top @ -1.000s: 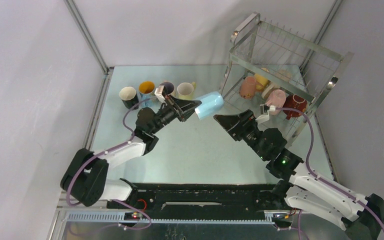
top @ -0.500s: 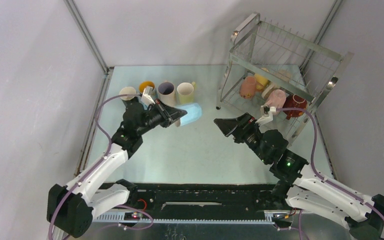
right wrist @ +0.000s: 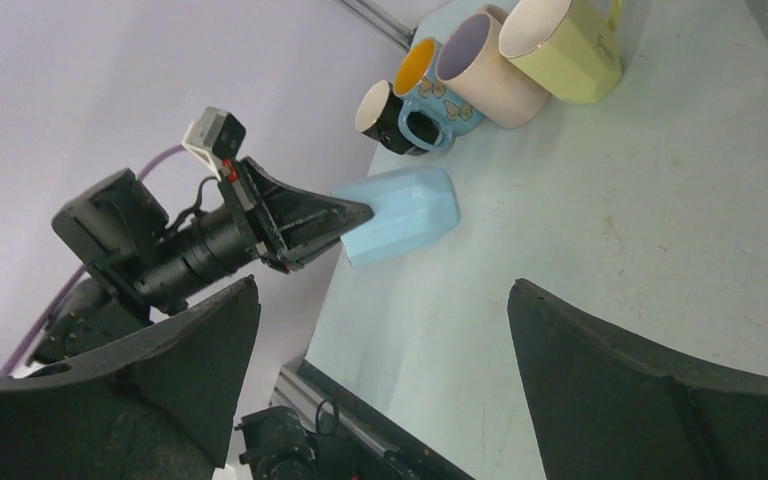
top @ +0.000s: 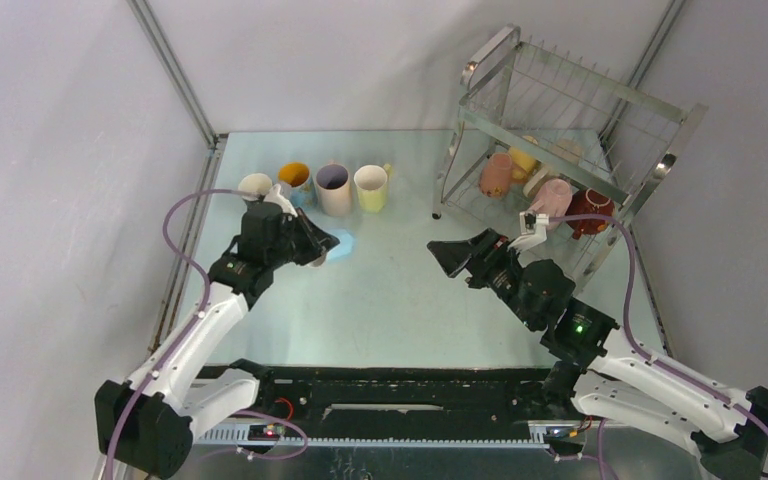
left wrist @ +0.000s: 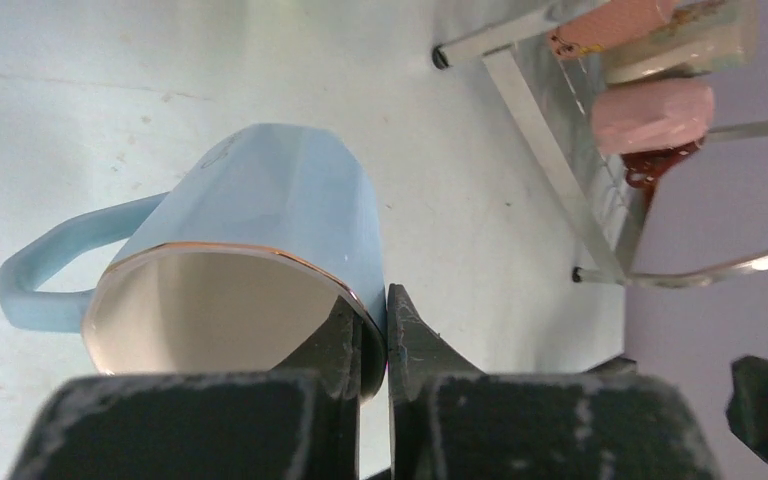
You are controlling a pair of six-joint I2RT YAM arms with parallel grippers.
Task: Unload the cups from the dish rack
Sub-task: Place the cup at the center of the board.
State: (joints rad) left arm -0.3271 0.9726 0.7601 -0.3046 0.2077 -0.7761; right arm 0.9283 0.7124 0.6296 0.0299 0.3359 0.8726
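Observation:
My left gripper [left wrist: 387, 340] is shut on the rim of a light blue cup [left wrist: 270, 190], one finger inside and one outside. The cup is held tilted on its side, well above the table's left [top: 340, 243], handle pointing sideways. My right gripper [right wrist: 382, 288] stands wide open and holds nothing, hovering mid-table [top: 450, 255] left of the dish rack [top: 580, 110]. The rack's lower tier holds two pink cups [top: 496, 175] [top: 555, 195], a yellow cup [top: 523, 158] and a dark red cup [top: 592, 210].
Several cups stand upright in a row at the back left: a black one [top: 256, 186], a blue butterfly one [top: 294, 176], a purple-lined one [top: 333, 188] and a yellow one [top: 371, 187]. A metal frame rail [top: 195, 225] borders the table's left edge.
My left arm has carried the light blue cup from mid-table leftward and down, to just in front of the row of cups. My right gripper has drawn back slightly and stays open.

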